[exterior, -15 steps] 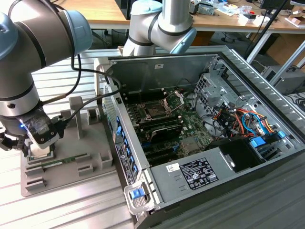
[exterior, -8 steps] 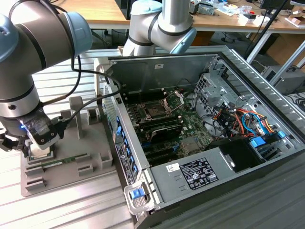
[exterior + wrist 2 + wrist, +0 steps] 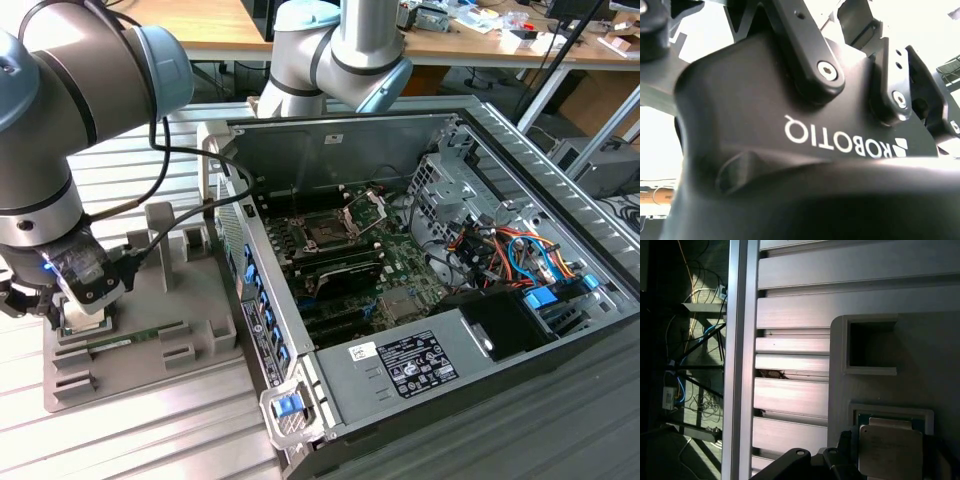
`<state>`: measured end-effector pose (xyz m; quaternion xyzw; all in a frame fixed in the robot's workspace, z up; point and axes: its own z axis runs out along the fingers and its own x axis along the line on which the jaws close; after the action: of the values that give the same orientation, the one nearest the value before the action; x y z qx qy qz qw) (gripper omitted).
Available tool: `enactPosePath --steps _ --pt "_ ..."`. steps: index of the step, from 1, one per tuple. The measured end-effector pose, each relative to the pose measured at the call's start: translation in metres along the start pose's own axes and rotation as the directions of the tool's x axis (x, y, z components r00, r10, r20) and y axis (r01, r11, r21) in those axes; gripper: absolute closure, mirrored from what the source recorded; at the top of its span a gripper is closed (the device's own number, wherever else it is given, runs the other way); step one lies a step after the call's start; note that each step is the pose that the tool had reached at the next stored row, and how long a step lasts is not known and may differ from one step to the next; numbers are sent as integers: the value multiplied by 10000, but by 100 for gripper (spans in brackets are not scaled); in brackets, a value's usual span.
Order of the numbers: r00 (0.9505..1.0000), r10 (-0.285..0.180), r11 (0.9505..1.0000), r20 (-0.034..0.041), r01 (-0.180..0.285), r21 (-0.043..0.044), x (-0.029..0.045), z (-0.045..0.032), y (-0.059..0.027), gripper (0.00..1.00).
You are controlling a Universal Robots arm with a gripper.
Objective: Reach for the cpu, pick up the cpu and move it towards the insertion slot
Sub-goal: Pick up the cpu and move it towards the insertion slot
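The gripper (image 3: 80, 310) hangs low over the grey tray (image 3: 190, 300). The cpu (image 3: 890, 452) lies right at the jaws, apparently seated in its recess in the first wrist view. Whether the jaws have closed on it cannot be told. The reach looks complete, but the lift appears not yet made. The insertion slot (image 3: 325, 232) sits well apart from the jaws, inside the open computer case (image 3: 330, 150), so the carry remains to be done.
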<state>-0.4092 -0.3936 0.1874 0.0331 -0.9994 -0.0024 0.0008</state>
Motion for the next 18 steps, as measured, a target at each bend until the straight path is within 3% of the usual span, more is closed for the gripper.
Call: enactPosePath --steps 3,18 --pt "10000 1 10000 -1 -1 0 0 0 0 45" --pt "10000 0 10000 0 0 0 0 4 0 45"
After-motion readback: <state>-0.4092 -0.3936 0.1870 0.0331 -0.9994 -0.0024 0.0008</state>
